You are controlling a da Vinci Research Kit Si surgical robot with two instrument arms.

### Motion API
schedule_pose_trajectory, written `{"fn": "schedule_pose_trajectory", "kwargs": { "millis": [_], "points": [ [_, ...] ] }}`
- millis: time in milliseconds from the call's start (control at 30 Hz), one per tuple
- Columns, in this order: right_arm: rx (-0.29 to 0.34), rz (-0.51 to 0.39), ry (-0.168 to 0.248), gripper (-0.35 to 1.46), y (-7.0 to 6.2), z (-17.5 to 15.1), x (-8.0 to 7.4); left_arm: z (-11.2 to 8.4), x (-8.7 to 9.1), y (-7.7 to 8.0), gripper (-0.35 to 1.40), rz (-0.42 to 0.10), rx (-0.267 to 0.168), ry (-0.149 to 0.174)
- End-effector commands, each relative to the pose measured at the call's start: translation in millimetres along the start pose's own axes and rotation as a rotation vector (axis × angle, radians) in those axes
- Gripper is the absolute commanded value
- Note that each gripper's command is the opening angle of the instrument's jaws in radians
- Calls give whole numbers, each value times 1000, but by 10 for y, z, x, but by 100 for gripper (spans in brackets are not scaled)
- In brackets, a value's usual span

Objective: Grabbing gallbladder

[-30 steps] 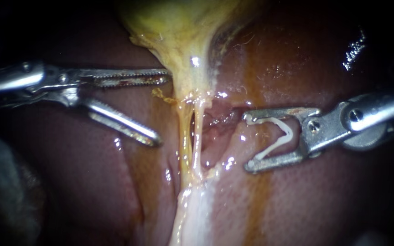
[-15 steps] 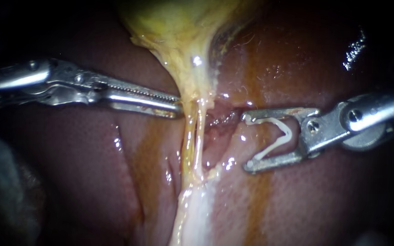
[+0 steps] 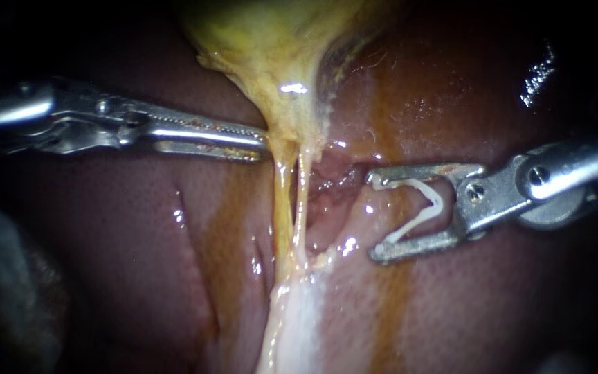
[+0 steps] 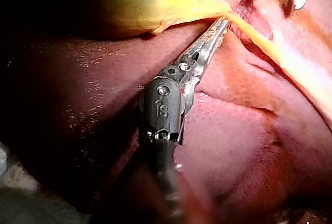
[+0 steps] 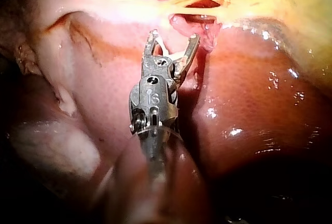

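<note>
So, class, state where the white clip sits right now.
In the endoscope view the white clip sits right of centre, held in the jaws of the right instrument, just beside the tubes below the gallbladder.

Legible text: none on liver (image 3: 140, 263), gallbladder (image 3: 271, 41) or clip (image 3: 439, 202). Small stamped mark on wrist housing of left instrument (image 4: 223, 23), another on right instrument (image 5: 174, 37); neither read off.

Your left instrument (image 3: 261, 142) and right instrument (image 3: 375, 216) show smooth, shiny metal, the clip (image 3: 439, 202) looks like matt white plastic, and liver (image 3: 126, 263) and gallbladder (image 3: 271, 48) are wet and glossy.
</note>
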Motion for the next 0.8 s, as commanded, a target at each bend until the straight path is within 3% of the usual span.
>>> {"fn": "schedule_pose_trajectory", "kwargs": {
  "millis": [33, 233, 800],
  "points": [
    [1, 0, 0, 50, 0, 0, 0, -5, 7, 0, -35, -4, -2, 3],
    [0, -1, 0, 50, 0, 0, -1, -32, 32, -2, -35, -21, 16, 7],
    [1, -1, 0, 50, 0, -1, -1, -42, 30, -4, -35, -21, 23, 8]
  ]
}}
